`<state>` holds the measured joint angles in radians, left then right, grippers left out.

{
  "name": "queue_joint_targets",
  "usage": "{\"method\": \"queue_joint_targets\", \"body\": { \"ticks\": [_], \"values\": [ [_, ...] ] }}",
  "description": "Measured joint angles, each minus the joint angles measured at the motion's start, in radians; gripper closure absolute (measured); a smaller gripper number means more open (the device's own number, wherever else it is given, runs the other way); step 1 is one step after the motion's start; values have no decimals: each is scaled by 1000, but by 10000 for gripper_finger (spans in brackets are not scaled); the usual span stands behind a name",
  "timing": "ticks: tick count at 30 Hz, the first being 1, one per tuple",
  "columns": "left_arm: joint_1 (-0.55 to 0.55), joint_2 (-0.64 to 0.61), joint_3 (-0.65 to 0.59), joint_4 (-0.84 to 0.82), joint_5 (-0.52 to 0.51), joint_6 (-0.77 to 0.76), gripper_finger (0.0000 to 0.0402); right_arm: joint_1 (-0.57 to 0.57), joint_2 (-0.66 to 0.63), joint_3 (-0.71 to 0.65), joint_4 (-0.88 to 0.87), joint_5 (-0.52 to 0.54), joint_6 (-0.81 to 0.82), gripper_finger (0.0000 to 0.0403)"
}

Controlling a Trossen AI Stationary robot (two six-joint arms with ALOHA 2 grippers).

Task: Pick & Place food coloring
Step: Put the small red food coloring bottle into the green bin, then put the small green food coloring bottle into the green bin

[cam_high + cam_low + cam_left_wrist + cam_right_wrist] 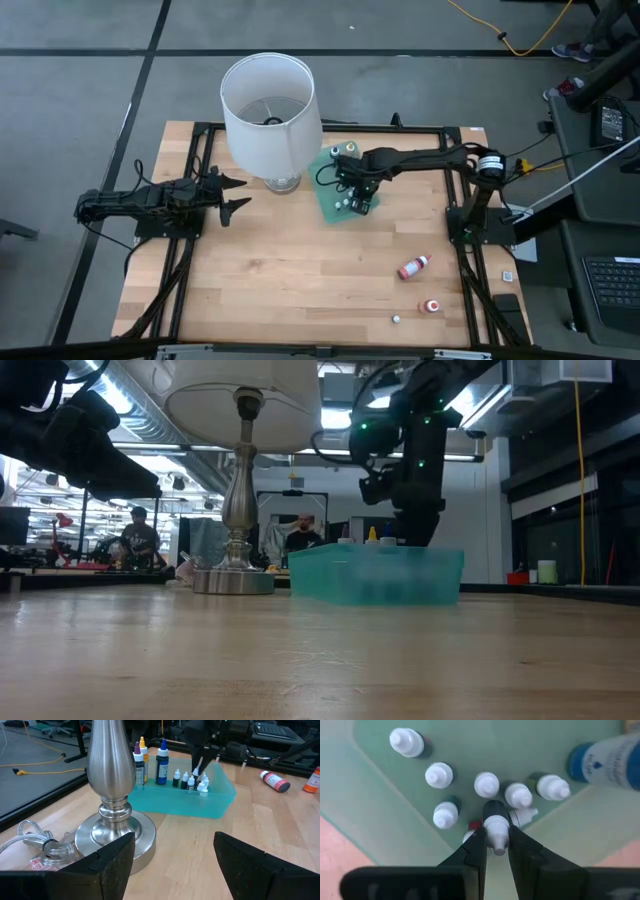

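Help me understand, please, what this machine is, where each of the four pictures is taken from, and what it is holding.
It is a robot with two dark arms at a wooden table, each ending in two fingers. One picture looks straight down from above, one looks level across the table top, and the other two come from cameras on the arms' wrists.

The right gripper is over a green tray, shut on a tiny white-capped bottle of food coloring. More tiny bottles stand in the tray beside a taller blue bottle.

The left gripper waits open at the table's left side, near a lamp with a white shade and a metal base.

Toward the table's right front, a red bottle lies on its side, another red bottle stands, and there is a small white piece I cannot identify.
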<state>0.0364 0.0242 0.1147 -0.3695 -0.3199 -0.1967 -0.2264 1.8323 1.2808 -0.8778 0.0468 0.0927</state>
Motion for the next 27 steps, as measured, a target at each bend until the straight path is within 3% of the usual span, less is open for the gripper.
{"method": "queue_joint_targets", "body": {
  "ticks": [7,19,27],
  "values": [
    [0,0,0,0,0,0,133,0,34,0,10,-15,-3,331],
    [0,0,0,0,0,0,136,0,27,0,-9,-75,-18,267],
    [0,0,0,0,0,0,133,0,-82,0,-35,52,-17,240]
  ]
}}
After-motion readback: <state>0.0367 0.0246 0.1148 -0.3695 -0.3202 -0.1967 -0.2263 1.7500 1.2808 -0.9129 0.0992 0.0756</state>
